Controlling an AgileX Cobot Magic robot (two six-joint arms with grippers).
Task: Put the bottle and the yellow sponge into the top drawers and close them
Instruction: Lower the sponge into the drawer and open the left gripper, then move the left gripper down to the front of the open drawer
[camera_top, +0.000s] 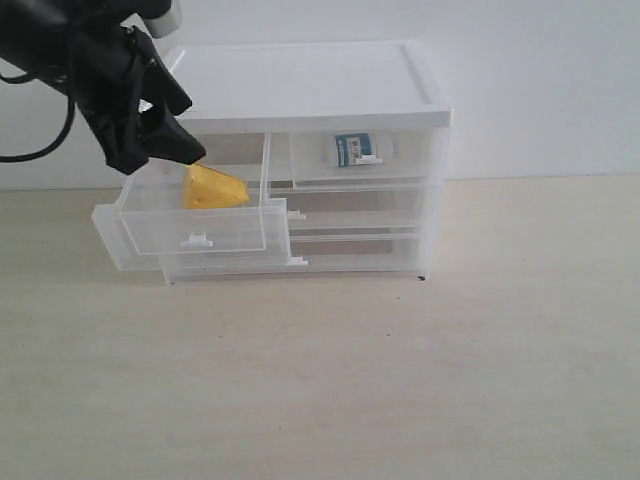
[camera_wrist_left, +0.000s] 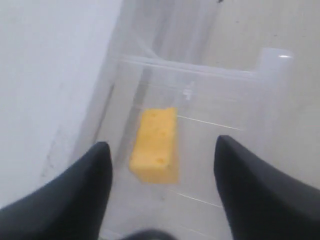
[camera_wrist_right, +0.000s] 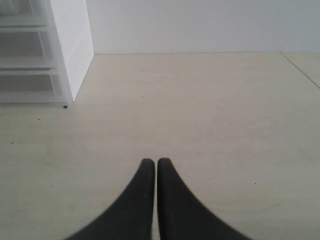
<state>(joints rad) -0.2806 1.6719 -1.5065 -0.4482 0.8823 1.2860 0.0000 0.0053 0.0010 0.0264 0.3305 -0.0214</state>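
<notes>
Pale wooden counter (camera_top: 420, 380), white wall (camera_top: 540, 90) behind, white cabinet (camera_top: 320, 85) on it. Yellow sponge (camera_top: 213, 188) sits loose in the pulled-out top left drawer (camera_top: 190, 228), with the left tool (camera_top: 186, 128) spread wide just above it. Bottle (camera_top: 352, 150) is inside the shut top right drawer (camera_top: 410, 160). Right tool (camera_wrist_right: 151, 165) is pressed together over the counter.

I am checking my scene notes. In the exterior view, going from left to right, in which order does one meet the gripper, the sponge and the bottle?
left gripper → yellow sponge → bottle. The open top drawer is left out, because it spans across the first two.
</notes>
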